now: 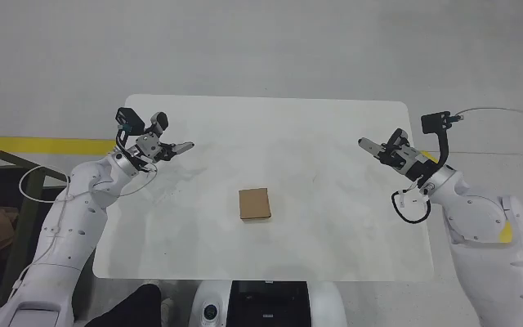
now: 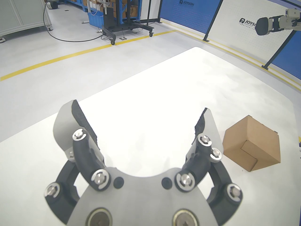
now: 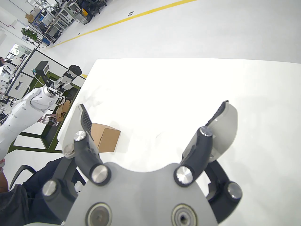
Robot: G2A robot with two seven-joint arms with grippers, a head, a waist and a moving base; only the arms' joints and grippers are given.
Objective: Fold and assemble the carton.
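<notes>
- Two grippers, both empty. The left gripper (image 1: pixel 181 148) is held over the table (image 1: pixel 327 237) near its far left corner, jaws spread wide with nothing between the pads. The right gripper (image 1: pixel 365 144) is near the far right corner, just inside the right edge, and is just as wide open and empty.
- One carton (image 1: pixel 254 203), plain brown card, stands alone about the middle of the table, a little toward the near edge. It is well apart from both grippers and nothing touches it.
- From above, the carton's top face is flat and shut. In the left wrist view the carton (image 2: pixel 251 139) reads as an already squared-up box. The side turned that way shows a flap (image 2: pixel 248 152) lying a bit inward of the face. I can't tell whether it is tucked home or only leaning in.
- Contents: none visible. Can't say whether it is hollow or holds anything.
- My read: the forming looks mostly done, with at most that flap left to seat.
- Risk: the carton looks light and stands free, so a push from one side alone would likely skate it across the smooth top rather than fold anything.
- Risk: pinching the thin card walls too hard could dent or collapse the box.
- Risk: if the flap is loose, a nudge may spring it back out.
- Risk: both arms must come in toward the same middle spot, so the jaws could knock each other or tip the carton.
</notes>
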